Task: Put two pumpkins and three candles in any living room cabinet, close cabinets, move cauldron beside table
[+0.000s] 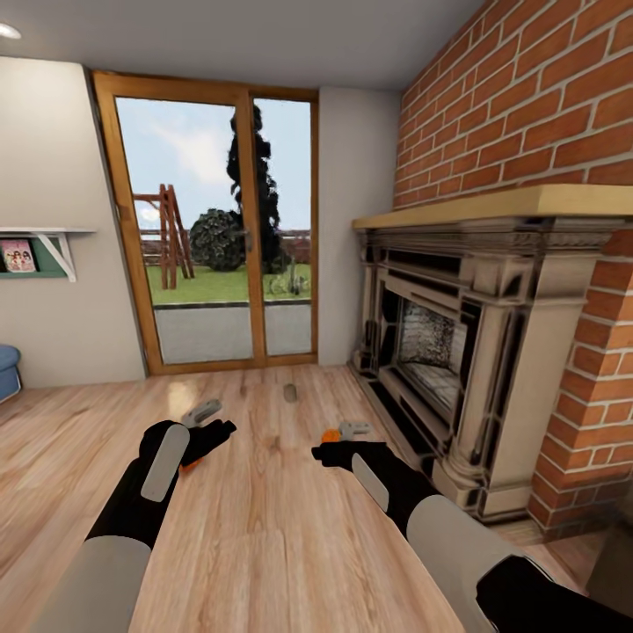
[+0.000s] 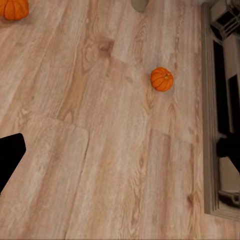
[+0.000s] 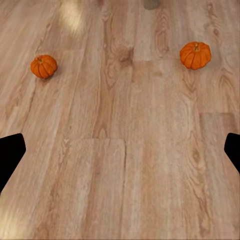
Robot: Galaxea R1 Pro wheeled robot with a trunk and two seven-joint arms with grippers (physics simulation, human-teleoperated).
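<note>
Two pumpkins (image 3: 44,66) (image 3: 195,55) well apart on floor (image 3: 120,160), candle (image 1: 290,392) beyond, fireplace (image 1: 457,352) at right

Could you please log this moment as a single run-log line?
phase: approach | pumpkins: on floor, apart | candle: on floor near glass door | fireplace: at right | both jaws: open, empty

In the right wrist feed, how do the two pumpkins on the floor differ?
The pumpkin nearer the candle looks larger in this feed than the other pumpkin, so it may simply lie closer to the camera. Its stem shows at its top, and its ribs read more clearly. Both are orange, ribbed, upright, resting free on the wood floor, and neither is in a claw.
</note>
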